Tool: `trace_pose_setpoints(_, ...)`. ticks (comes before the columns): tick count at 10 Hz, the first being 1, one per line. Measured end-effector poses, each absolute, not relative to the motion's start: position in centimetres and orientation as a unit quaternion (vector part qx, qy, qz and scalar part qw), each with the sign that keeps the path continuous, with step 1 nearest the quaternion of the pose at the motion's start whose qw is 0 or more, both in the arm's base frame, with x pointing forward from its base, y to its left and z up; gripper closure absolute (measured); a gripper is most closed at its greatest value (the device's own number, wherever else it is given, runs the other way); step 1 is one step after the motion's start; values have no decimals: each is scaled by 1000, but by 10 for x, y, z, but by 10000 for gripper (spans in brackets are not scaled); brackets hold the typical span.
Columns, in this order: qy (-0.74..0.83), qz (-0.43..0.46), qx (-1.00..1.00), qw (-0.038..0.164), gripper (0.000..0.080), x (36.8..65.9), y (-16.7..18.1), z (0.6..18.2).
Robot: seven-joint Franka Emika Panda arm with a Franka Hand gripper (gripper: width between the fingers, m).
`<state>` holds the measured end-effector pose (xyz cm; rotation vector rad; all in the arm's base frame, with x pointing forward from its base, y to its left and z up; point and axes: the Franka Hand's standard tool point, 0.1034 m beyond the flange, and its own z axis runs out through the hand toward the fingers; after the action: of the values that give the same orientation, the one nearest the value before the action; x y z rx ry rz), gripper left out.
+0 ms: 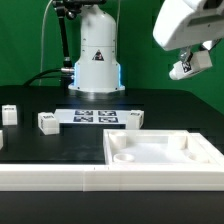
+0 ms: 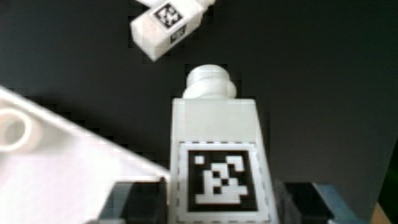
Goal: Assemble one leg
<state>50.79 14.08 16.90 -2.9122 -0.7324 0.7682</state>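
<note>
Your two-finger gripper is clamped on a small white plastic stubby leg with a black-and-white square tag on its face. It hangs high over the black table, toward the exterior view's right.

In the wrist view the dark fingers pinch the tagged end. The leg's long axis runs away from them to a rounded peg at the free end.

The large white square panel with recessed corners lies flat on the table, lower down and well apart from the leg. In the wrist view it sits off to one side of the leg, so the peg faces bare table, not a round corner socket.

My judgement is that you must carry the leg sideways over a socket and bring its peg end down. A loose white tagged block lies beyond the peg, apart from the panel.
</note>
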Motion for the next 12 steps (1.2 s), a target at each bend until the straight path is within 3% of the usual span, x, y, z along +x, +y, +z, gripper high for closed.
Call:
trace_pose_setpoints(2, -201, 197, -959, 20, 508, 530, 124, 189)
trace_pose_setpoints(4, -210, 114, -970, 33, 508, 569, 108, 196)
trace_pose_setpoints(8, -200, -16, -979, 29, 508, 581, 101, 194)
trace_pose_setpoints(12, -135, -156, -977, 53, 508, 619, 104, 184)
